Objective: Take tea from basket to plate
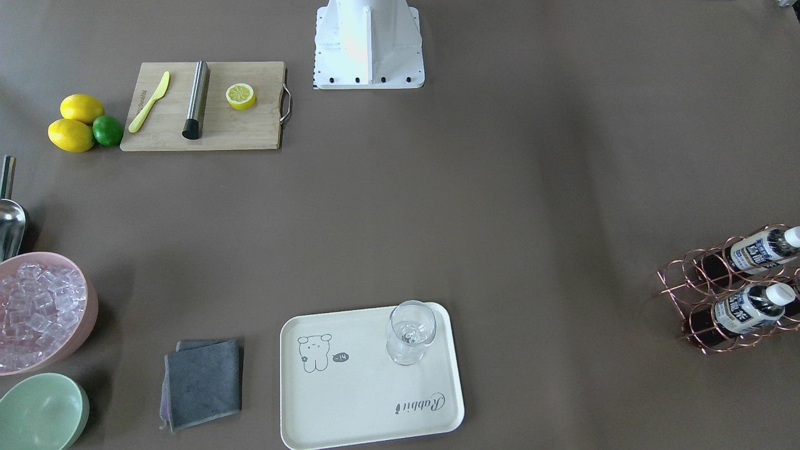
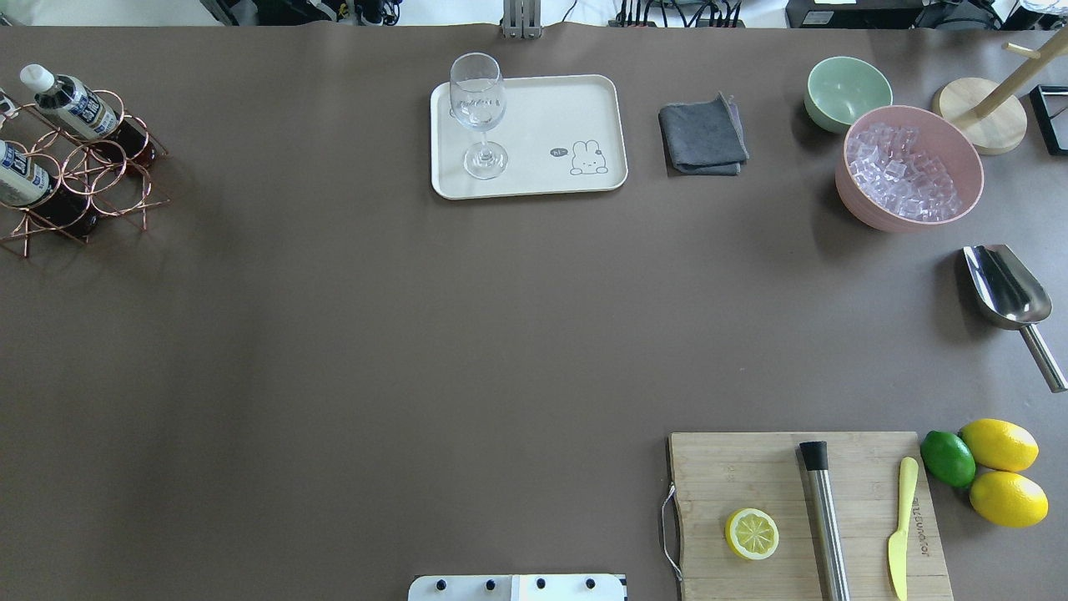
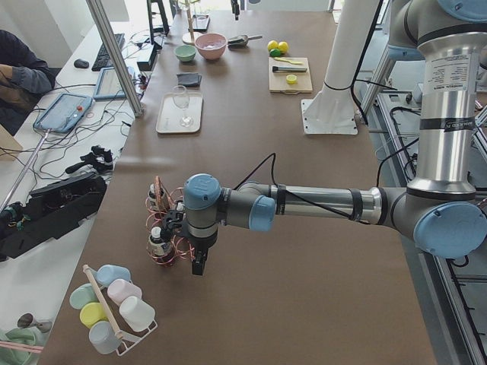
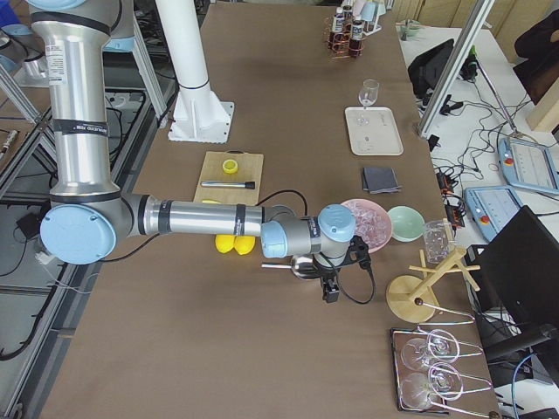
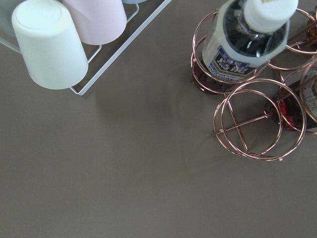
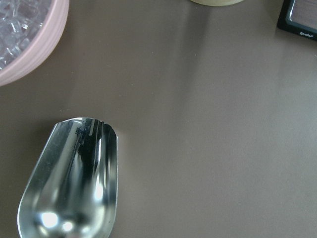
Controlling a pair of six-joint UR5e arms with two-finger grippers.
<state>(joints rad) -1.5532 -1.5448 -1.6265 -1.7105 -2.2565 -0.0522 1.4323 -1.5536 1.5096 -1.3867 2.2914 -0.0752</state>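
Note:
The tea bottles (image 1: 759, 250) (image 1: 747, 307), with white caps and white-and-navy labels, lie in a copper wire basket (image 1: 687, 275) at the table's end on my left. They also show in the overhead view (image 2: 71, 102) (image 2: 21, 175). One bottle (image 5: 247, 39) fills the top of the left wrist view, in the basket (image 5: 260, 119). The cream plate (image 1: 369, 400) (image 2: 542, 108) carries a clear glass (image 1: 409, 331). My left gripper (image 3: 196, 262) hangs beside the basket; I cannot tell if it is open. My right gripper (image 4: 330, 288) hovers by the metal scoop; I cannot tell its state.
A cutting board (image 2: 801, 517) holds a half lemon, a steel rod and a yellow knife, with lemons and a lime (image 2: 947, 457) beside it. A pink ice bowl (image 2: 909, 171), green bowl (image 2: 847, 88), grey cloth (image 2: 702, 135), scoop (image 6: 74, 183) and cup rack (image 5: 64, 39) stand around.

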